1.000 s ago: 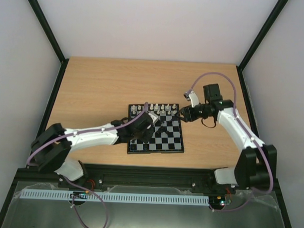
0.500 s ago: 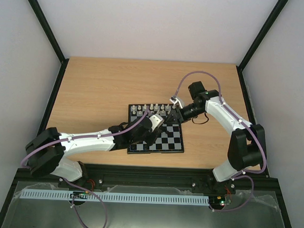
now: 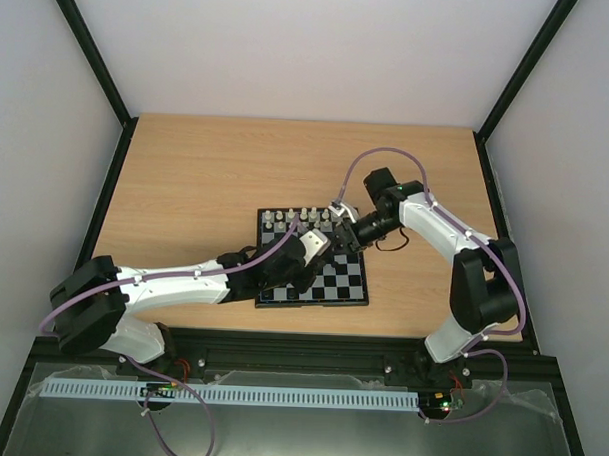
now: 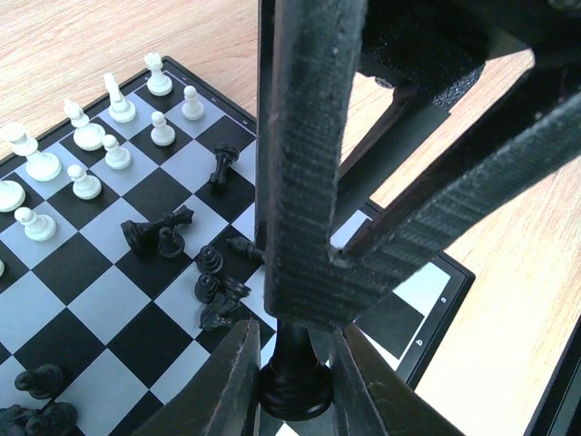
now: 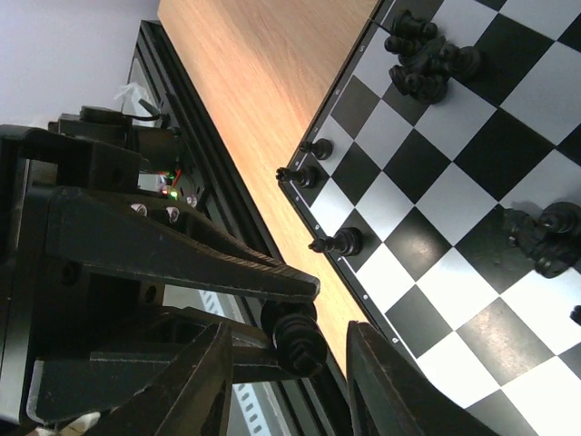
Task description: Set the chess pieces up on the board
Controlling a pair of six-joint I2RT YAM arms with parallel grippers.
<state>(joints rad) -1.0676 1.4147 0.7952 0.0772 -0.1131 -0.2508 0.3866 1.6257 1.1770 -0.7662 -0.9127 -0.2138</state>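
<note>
Looks like a lab test cell: plain white walls [image 3: 311,48], black frame posts [image 3: 90,55] at the far corners, wooden counter [image 3: 207,165], black rail [image 3: 310,353] bolted along its near edge.

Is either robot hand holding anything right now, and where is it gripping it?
The left end effector pinches a black chess piece low down, near its base. The right end effector flanks it, open.
</note>
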